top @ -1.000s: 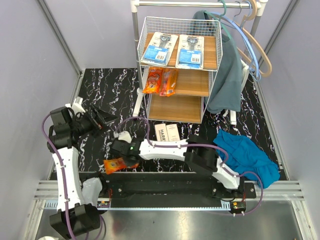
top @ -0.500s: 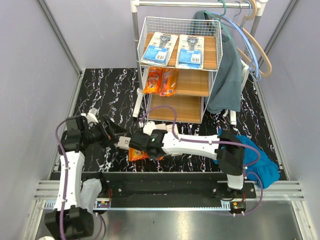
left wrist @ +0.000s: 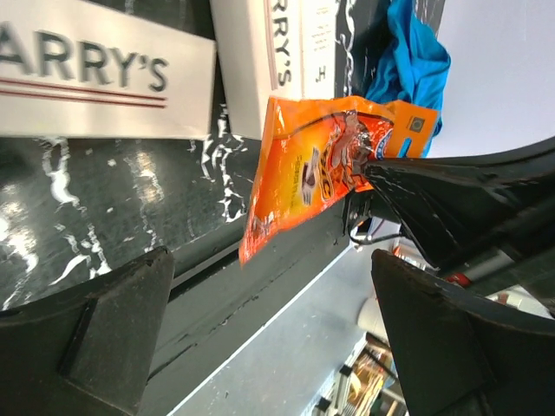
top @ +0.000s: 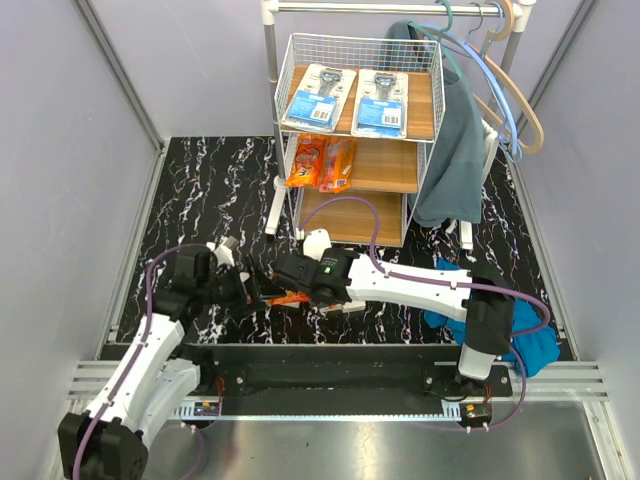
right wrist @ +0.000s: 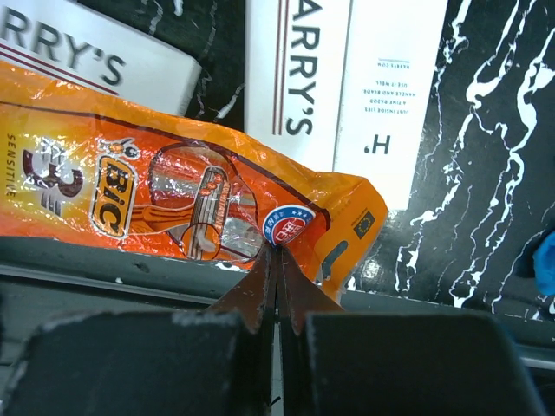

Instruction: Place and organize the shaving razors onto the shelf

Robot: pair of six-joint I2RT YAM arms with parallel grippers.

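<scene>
Done: two flat blue-and-white blister cards (top: pixel 320 95) are laid on the top board of the white wire-mesh three-tier shelf (top: pixel 350 215); two orange plastic bags (top: pixel 322 163) are on the middle board.
In hand: a third orange razor bag (right wrist: pixel 173 199) is pinched at its edge by the right gripper (right wrist: pixel 276 260), fingers pressed together, above the black marbled table (top: pixel 200 190).
Left gripper (left wrist: pixel 270 260): fingers spread wide, nothing held.
Left: this bag and three long white "HARRY'S" boxes (right wrist: pixel 347 78) on the table are to be shelved; nothing is seen on the bottom board.

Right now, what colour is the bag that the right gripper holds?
The bag is orange; the right wrist view shows it best.
</scene>
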